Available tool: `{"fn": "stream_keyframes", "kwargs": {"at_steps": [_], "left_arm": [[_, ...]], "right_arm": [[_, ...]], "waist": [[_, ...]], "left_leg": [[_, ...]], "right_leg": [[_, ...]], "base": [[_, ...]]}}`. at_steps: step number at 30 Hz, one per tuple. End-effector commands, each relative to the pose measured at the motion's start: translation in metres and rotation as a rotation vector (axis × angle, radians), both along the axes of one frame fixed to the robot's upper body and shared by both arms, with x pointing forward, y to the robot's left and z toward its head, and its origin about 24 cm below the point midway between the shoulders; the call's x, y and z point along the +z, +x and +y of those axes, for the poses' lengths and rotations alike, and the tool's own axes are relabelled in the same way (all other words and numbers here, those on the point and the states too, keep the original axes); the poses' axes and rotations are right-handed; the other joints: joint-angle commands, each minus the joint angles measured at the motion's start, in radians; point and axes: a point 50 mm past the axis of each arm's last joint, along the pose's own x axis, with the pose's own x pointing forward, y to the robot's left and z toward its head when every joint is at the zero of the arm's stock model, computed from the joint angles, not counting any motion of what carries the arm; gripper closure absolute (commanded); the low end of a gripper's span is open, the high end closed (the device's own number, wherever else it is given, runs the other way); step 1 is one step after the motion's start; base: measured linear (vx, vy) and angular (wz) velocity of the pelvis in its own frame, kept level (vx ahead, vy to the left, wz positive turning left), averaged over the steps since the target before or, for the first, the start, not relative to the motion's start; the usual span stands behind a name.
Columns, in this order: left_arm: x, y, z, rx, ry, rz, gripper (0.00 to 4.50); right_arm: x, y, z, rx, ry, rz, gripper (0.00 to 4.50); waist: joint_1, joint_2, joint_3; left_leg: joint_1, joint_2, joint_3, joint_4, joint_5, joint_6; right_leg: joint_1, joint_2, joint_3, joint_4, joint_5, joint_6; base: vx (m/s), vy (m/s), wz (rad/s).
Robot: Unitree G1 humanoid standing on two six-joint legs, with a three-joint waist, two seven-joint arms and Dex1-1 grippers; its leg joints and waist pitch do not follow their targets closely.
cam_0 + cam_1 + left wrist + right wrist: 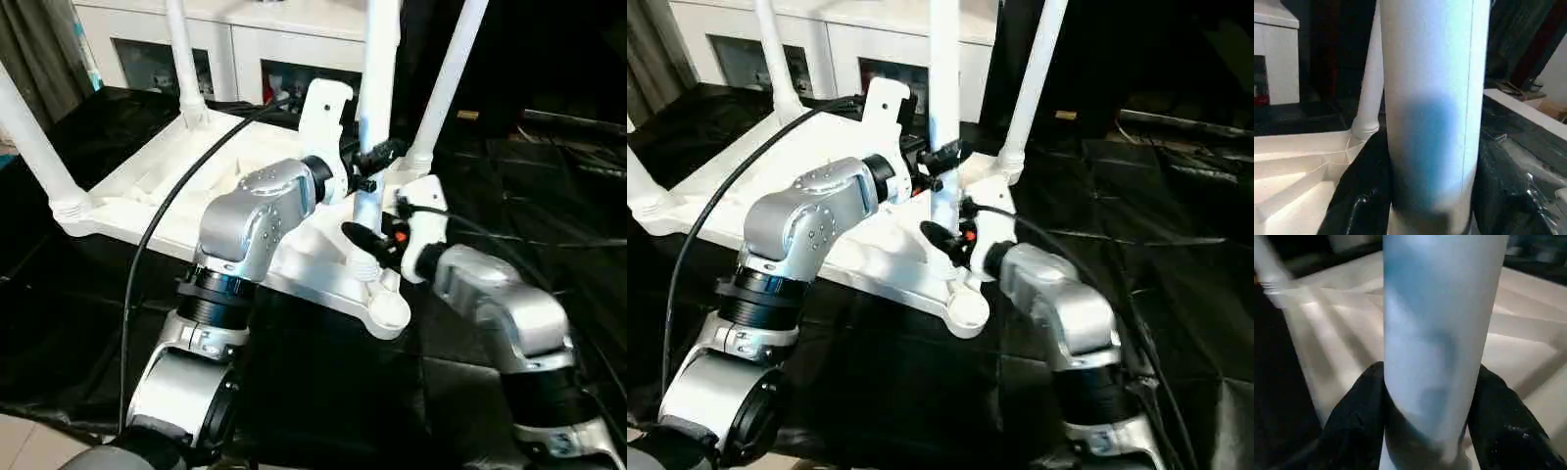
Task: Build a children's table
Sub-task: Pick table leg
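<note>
Head views: bright light on white table top [147, 186], black cloth [78, 323] swallows detail, glossy wrinkles glint toward 3 o'clock. Silver forearm [255, 220] carries soft highlights. Wrist views: leg [1432, 98] close, blurred, bluish cast; background soft, dim toward 12 o'clock.

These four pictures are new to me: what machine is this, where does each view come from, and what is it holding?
A two-armed humanoid robot is building a small white children's table. The two wide pictures come from its head, looking down over its silver forearms; the two close ones come from cameras on its wrists. The tabletop lies upside down on a black-draped surface, with three legs already standing in corner sockets. The left hand and the right hand both clasp the fourth leg, held upright near the front corner socket.
</note>
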Motion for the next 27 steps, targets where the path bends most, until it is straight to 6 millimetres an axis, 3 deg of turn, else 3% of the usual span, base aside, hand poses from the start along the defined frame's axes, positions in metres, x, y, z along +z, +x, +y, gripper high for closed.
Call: {"fn": "stream_keyframes", "kwargs": {"at_steps": [1,2,6,9,17,18,22,23,27], "left_arm": [[0.002,-0.003,0.004,-0.097,-0.073,0.045,1.93],[0.003,-0.006,0.006,-0.159,-0.123,0.063,1.61],[0.004,-0.016,0.007,-0.306,-0.209,0.105,1.39],[0.001,-0.030,0.011,-0.469,-0.237,0.102,1.28],[0.004,-0.046,0.018,-0.646,-0.337,0.098,1.28],[0.003,-0.051,0.018,-0.682,-0.335,0.111,1.55],[0.002,-0.051,0.018,-0.674,-0.314,0.108,1.74],[0.001,-0.050,0.018,-0.665,-0.312,0.104,1.99],[0.001,-0.046,0.019,-0.643,-0.309,0.108,2.19]], "right_arm": [[0.014,-0.013,0.001,0.157,0.062,-0.075,2.62],[0.015,-0.019,-0.002,0.211,0.093,-0.070,2.63],[0.019,-0.025,-0.007,0.280,0.151,-0.069,2.63],[0.024,-0.030,-0.014,0.335,0.214,-0.071,2.63],[0.029,-0.040,-0.023,0.432,0.242,-0.058,2.63],[0.027,-0.043,-0.024,0.456,0.229,-0.041,2.63],[0.026,-0.045,-0.025,0.471,0.224,-0.028,2.63],[0.026,-0.046,-0.025,0.479,0.214,-0.022,2.63],[0.024,-0.047,-0.026,0.492,0.197,-0.010,2.63]], "waist": [[0.003,-0.012,-0.080],[0.006,-0.015,-0.080],[0.007,-0.015,-0.077],[0.006,-0.011,-0.076],[0.012,-0.012,-0.077],[0.013,-0.013,-0.077],[0.012,-0.015,-0.075],[0.012,-0.016,-0.075],[0.013,-0.017,-0.077]], "left_leg": [[0.010,0.028,-0.013,-0.062,-0.069,0.033],[0.010,0.028,-0.012,-0.060,-0.068,0.040],[0.011,0.031,-0.013,-0.062,-0.098,0.045],[0.014,0.033,-0.014,-0.064,-0.106,0.035],[0.016,0.035,-0.013,-0.064,-0.095,0.033],[0.015,0.035,-0.013,-0.064,-0.094,0.032],[0.014,0.034,-0.014,-0.065,-0.113,0.021],[0.015,0.034,-0.014,-0.065,-0.114,0.018],[0.014,0.034,-0.015,-0.065,-0.104,0.016]], "right_leg": [[0.061,-0.048,0.044,-0.057,-0.073,-0.195],[0.062,-0.050,0.044,-0.056,-0.067,-0.203],[0.058,-0.053,0.041,-0.061,-0.127,-0.226],[0.055,-0.052,0.042,-0.063,-0.161,-0.217],[0.054,-0.050,0.043,-0.059,-0.136,-0.223],[0.056,-0.050,0.042,-0.058,-0.138,-0.221],[0.054,-0.052,0.043,-0.067,-0.204,-0.192],[0.054,-0.052,0.043,-0.068,-0.209,-0.189],[0.055,-0.051,0.043,-0.066,-0.195,-0.181]], "base": [[0.000,0.000,0.00],[0.000,0.000,0.00],[0.000,0.000,0.00],[0.000,0.000,0.00],[0.000,0.000,0.00],[0.000,0.000,0.00],[0.000,0.000,0.00],[0.000,0.000,0.00],[0.000,0.000,0.00]]}}
